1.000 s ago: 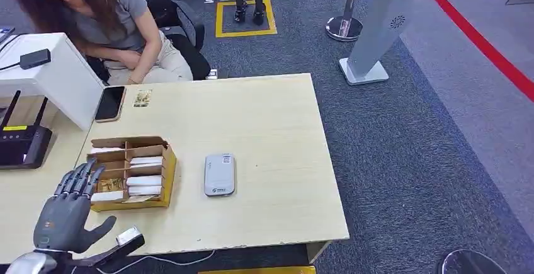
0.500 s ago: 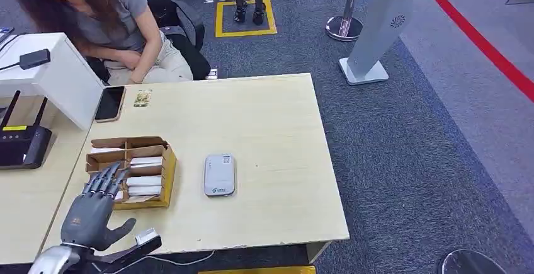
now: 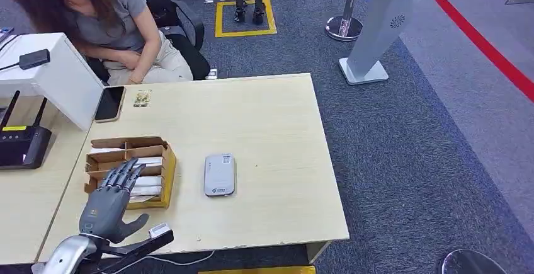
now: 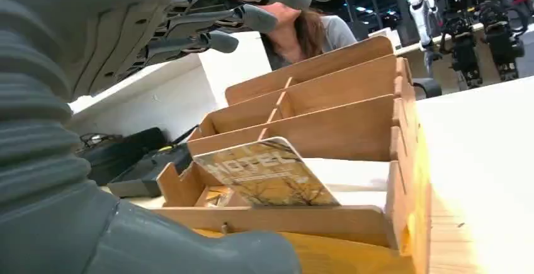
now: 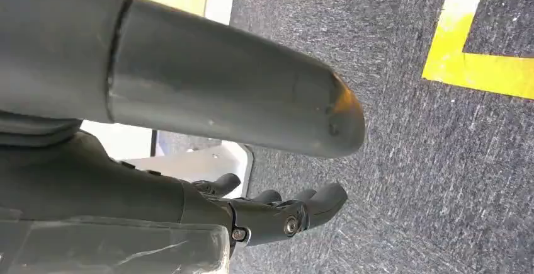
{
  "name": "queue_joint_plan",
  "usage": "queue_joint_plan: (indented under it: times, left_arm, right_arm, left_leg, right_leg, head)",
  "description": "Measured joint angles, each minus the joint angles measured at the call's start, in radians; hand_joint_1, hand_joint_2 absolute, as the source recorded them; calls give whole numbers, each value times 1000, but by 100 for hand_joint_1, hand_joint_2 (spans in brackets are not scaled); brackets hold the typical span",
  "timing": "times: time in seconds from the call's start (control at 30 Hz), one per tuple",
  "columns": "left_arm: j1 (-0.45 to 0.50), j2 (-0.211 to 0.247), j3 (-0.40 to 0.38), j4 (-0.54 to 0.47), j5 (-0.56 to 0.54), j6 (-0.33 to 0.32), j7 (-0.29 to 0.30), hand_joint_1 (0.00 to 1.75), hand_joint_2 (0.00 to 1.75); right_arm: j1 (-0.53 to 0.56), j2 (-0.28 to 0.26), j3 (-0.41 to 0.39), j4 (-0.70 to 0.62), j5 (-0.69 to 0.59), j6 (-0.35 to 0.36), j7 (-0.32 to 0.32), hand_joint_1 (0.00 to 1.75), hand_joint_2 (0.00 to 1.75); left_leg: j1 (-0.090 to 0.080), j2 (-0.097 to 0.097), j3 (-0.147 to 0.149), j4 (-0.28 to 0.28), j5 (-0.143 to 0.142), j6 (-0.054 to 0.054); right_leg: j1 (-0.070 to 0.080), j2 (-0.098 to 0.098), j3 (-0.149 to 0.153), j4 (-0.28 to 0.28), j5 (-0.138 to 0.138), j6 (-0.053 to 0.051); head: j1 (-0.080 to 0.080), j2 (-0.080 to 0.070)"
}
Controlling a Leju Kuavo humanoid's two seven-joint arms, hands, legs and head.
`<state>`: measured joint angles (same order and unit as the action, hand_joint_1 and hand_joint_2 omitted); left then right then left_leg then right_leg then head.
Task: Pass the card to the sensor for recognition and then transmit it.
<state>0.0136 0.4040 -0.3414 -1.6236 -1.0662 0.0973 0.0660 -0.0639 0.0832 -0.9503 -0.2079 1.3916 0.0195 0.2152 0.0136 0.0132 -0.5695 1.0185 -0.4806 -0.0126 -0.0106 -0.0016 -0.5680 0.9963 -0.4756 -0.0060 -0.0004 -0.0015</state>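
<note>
A pale wooden table [image 3: 264,123] is recorded across the centre of the head view. Toward its lower left a brown cardboard divided box [image 3: 165,173] is seen, its slots holding white cards [image 3: 146,160]. The dark grey left hand [image 3: 108,203] is placed at the lower left of the frame, over the box's near end, with fingers spread apart and extended and nothing held. In the left wrist view a printed card marked HOTEL [image 4: 267,174] is shown leaning tilted in the nearest compartment of the box, below the outstretched fingers [image 4: 245,17] and not touched by them. A white flat rectangular sensor device [image 3: 220,174] is laid just right of the box. A black phone [image 3: 110,102] and a small printed card [image 3: 142,98] are noted at the table's far left edge, where a seated person [image 3: 107,22] is placed at the upper left. The right hand [image 5: 277,214] is seen in the right wrist view above grey carpet, fingers open and extended with nothing between them.
</note>
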Motion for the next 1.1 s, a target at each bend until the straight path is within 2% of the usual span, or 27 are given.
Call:
queue_joint_plan:
  times: [0.27, 0.33, 0.4, 1.1]
  left_arm:
    - [-9, -3, -5, 7, -18, 7, 13, 0, 175]
    - [-37, -16, -37, 34, -90, 30, 51, 0, 175]
    - [-40, -35, -55, 61, -198, 63, 124, 0, 175]
    - [-29, -70, -55, 103, -313, 39, 202, 0, 175]
  right_arm:
    - [0, 0, 0, 0, 1, -2, -1, 0, 0]
    - [-1, 0, 0, 0, 2, -7, 0, 0, 0]
    - [-1, 0, 0, 0, 2, -8, 0, 0, 0]
    - [-1, 0, -7, 0, 8, -11, -1, 0, 0]
  left_leg:
    - [0, 0, 0, 0, 0, 0]
    - [0, 0, 0, 0, 0, 0]
    - [0, 0, 0, 0, 0, 0]
    - [0, 0, 0, 0, 0, 0]
  right_leg:
    - [0, 0, 0, 0, 0, 0]
    - [0, 0, 0, 0, 0, 0]
    - [0, 0, 0, 0, 0, 0]
    - [0, 0, 0, 0, 0, 0]
  head:
    - [0, 0]
    - [0, 0]
    - [0, 0]
    - [0, 0]
